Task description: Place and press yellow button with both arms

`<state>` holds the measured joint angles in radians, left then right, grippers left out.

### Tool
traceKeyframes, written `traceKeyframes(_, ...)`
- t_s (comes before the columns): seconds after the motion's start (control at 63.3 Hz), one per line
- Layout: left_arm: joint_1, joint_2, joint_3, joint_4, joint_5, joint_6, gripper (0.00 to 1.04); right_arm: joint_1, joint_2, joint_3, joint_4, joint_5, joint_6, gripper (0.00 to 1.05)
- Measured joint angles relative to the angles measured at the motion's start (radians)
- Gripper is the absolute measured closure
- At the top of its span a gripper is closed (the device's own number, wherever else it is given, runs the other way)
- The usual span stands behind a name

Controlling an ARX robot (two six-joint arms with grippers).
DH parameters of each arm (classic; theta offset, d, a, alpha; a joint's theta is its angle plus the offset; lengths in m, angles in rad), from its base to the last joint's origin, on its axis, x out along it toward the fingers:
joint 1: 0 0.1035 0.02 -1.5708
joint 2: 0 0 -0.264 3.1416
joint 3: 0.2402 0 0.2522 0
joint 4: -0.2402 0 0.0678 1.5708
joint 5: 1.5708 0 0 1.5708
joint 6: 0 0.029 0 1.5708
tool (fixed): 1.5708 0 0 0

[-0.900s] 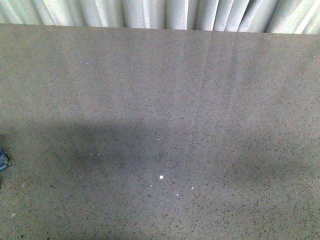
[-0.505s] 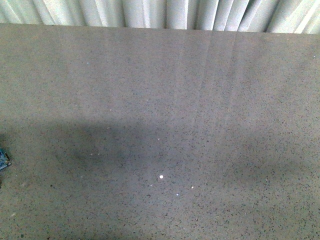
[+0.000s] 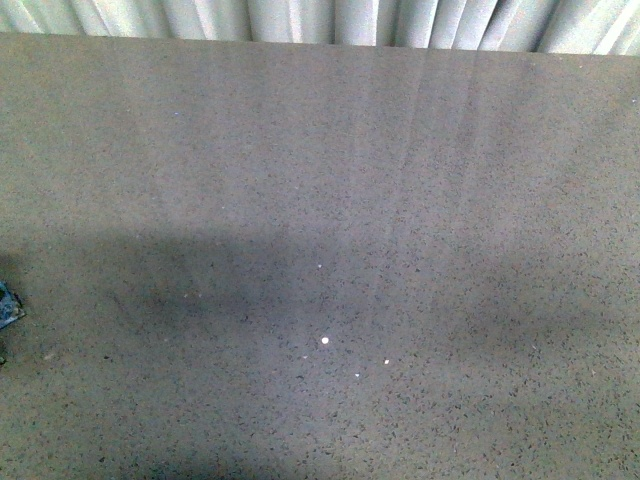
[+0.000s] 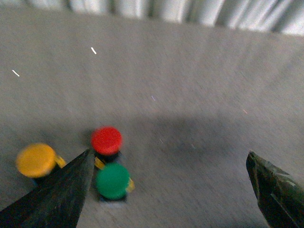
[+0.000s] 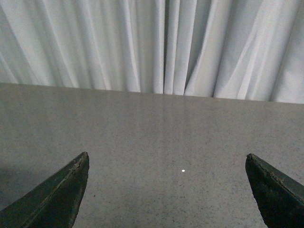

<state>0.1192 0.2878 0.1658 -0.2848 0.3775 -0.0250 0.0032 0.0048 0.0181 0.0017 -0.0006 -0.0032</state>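
Note:
In the left wrist view the yellow button (image 4: 36, 160) stands on the grey table (image 4: 190, 95), blurred, with its domed cap facing up. It lies outside my left gripper (image 4: 168, 159), just beyond one dark finger (image 4: 61, 194) that hides its lower part. That gripper is open wide with the red and green buttons between its jaws. My right gripper (image 5: 166, 158) is open too, over bare table (image 5: 156, 123), with no button in its view. Neither arm shows in the front view, and the yellow button does not either.
A red button (image 4: 107, 140) and a green button (image 4: 113, 180) stand close together beside the yellow one, the green one right by the left finger. A small bluish-grey thing (image 3: 8, 305) is cut off at the front view's left edge. White curtains (image 5: 152, 42) hang behind the table's far edge.
The table's far edge now sits a little higher in the front view, so less curtain shows. The bluish-grey thing at the left edge has barely shifted.

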Motion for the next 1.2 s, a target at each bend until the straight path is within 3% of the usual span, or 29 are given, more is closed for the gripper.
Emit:
traceKeyframes(0.079, 0.031, 0.163, 0.041, 0.073, 0.050, -0.001, 0.09, 0.000, 0.000, 0.000, 0.000, 0.000, 0.000, 0.09)
traceKeyframes(0.253, 0.112, 0.517, 0.089, 0.391, 0.008, 0.017, 0.09, 0.000, 0.000, 0.000, 0.000, 0.002, 0.000, 0.09)
traceKeyframes(0.442, 0.214, 0.816, 0.089, 0.636, -0.002, 0.053, 0.09, 0.000, 0.000, 0.000, 0.000, 0.002, 0.000, 0.09)
traceKeyframes(0.695, 0.314, 0.990, 0.089, 0.765, 0.007, 0.111, 0.09, 0.000, 0.000, 0.000, 0.000, 0.002, 0.000, 0.09)
traceKeyframes(1.2, 0.356, 1.166, 0.062, 0.892, 0.012, 0.213, 0.09, 0.000, 0.000, 0.000, 0.000, 0.002, 0.000, 0.09)
